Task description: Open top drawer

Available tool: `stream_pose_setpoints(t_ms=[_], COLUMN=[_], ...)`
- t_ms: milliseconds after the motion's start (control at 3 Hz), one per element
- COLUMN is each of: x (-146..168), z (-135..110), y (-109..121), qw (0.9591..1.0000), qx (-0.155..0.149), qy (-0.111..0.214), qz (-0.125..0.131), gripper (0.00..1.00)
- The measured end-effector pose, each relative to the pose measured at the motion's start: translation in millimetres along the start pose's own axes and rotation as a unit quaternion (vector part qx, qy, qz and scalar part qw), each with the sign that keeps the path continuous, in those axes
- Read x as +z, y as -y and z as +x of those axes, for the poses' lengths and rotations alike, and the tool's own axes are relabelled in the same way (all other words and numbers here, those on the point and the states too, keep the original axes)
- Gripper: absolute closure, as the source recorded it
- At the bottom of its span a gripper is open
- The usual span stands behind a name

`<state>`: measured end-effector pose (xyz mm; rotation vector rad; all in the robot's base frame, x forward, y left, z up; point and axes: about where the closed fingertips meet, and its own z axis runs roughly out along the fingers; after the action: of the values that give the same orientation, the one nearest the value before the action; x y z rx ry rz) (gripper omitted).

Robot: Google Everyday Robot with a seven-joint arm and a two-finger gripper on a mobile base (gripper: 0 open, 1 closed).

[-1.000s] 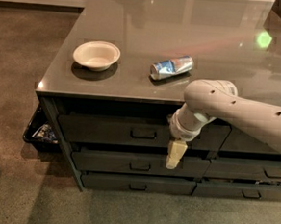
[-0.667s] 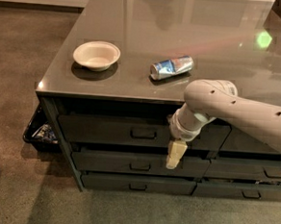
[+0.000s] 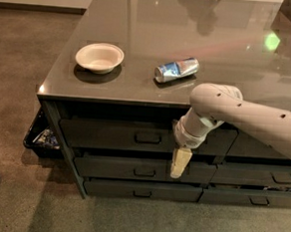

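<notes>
Holds pincer (image 3: 180,163) open, pointing down, lower right of top drawer (image 3: 109,134) handle (image 3: 148,137); on desk (image 3: 156,29), one bowl (image 3: 99,57), one can (image 3: 176,69), label unreadable.

Top drawer (image 3: 109,134): wide dark grey metal front, tallest of its stack, directly beneath the counter edge. Small rectangular loop handle (image 3: 148,137) at centre. Front is closed; no interior visible. Gripper (image 3: 179,163) hangs pointing down, right of and below the handle, apart from it.

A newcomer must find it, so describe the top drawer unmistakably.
Under the grey table, take the left stack of three drawers, with the gripper hanging before its right side. The top drawer is the uppermost, its front taller than the two below.
</notes>
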<state>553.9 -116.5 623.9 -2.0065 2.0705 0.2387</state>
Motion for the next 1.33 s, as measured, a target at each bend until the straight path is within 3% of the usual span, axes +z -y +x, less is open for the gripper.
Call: stream_pose_setpoints(t_ms=[333, 667, 1000, 1333], x=[-1, -10, -9, -10], z=[0, -3, -3, -2], y=[5, -11, -11, -23], qw=[1.0, 0.9996, 0.9995, 0.9988], qx=[0.0, 0.011, 0.011, 0.024], qy=[0.0, 0.01, 0.009, 0.011], qz=[0.0, -0.025, -0.026, -0.043], gripper=[0.0, 0.0, 0.0, 0.0])
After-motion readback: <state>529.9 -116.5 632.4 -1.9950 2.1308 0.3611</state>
